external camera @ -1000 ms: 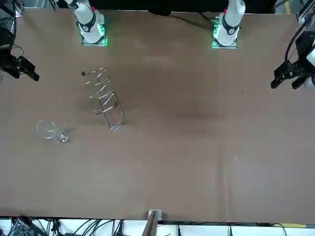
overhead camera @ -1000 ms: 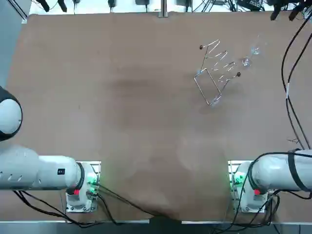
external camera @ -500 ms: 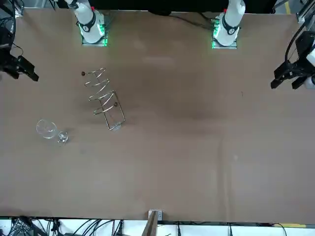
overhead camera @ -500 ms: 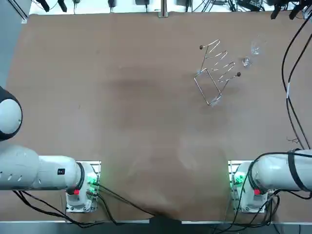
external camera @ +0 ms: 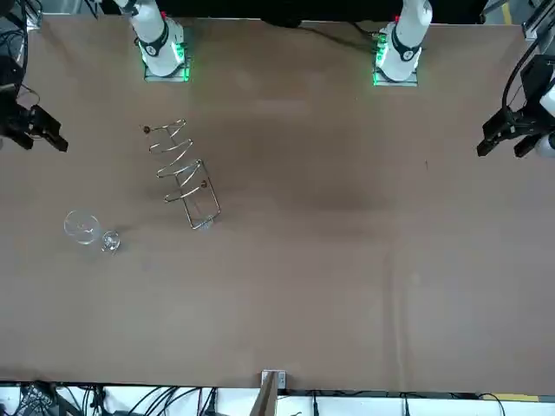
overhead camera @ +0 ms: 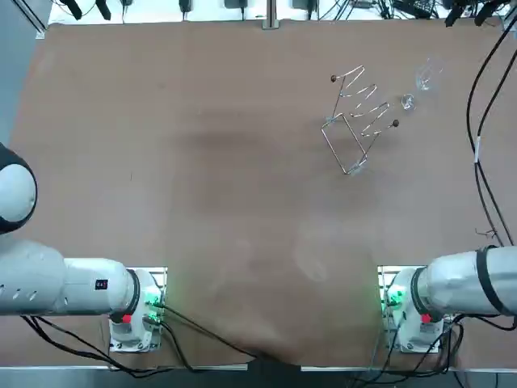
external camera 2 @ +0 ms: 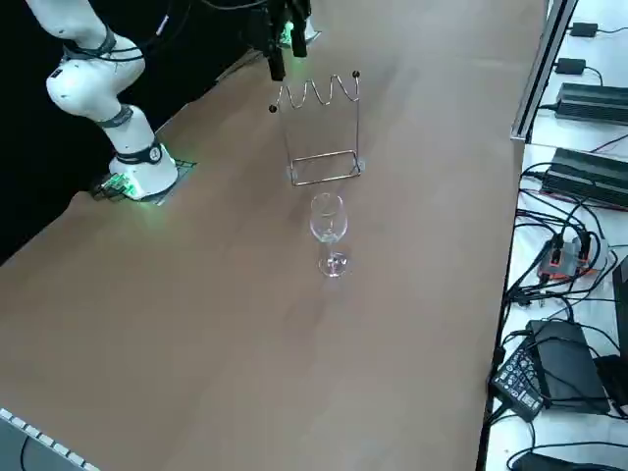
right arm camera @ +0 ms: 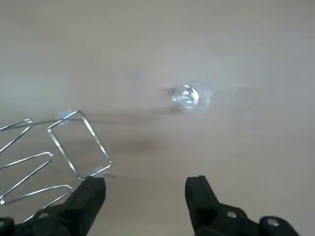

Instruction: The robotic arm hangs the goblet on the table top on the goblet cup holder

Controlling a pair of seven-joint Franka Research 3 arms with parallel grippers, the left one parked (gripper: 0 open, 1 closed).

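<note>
Over the last second the right arm's claw (external camera: 52,139) had drifted a little farther out from its base, toward the far right part of the table (external camera 2: 196,324) where the work lies. Nothing else had stirred: the goblet (external camera 2: 329,235) and the wire goblet cup holder (external camera 2: 320,128) sat in the same spots as before. The claw hung high above the table with its two fingers spread wide and nothing between them; the wrist view looked straight down past them at the goblet's rim and, to one side, the holder's base loop.

The goblet stood upright on its foot on the bare table, near the holder's base end but clear of it, on the side away from the robot. The holder stood on its rectangular foot with its zigzag rail raised and empty.

By that reading the task had barely begun. The small shift looked like the opening of an approach, with the claw yet to line up over the goblet, descend and take it before any hanging could start.
</note>
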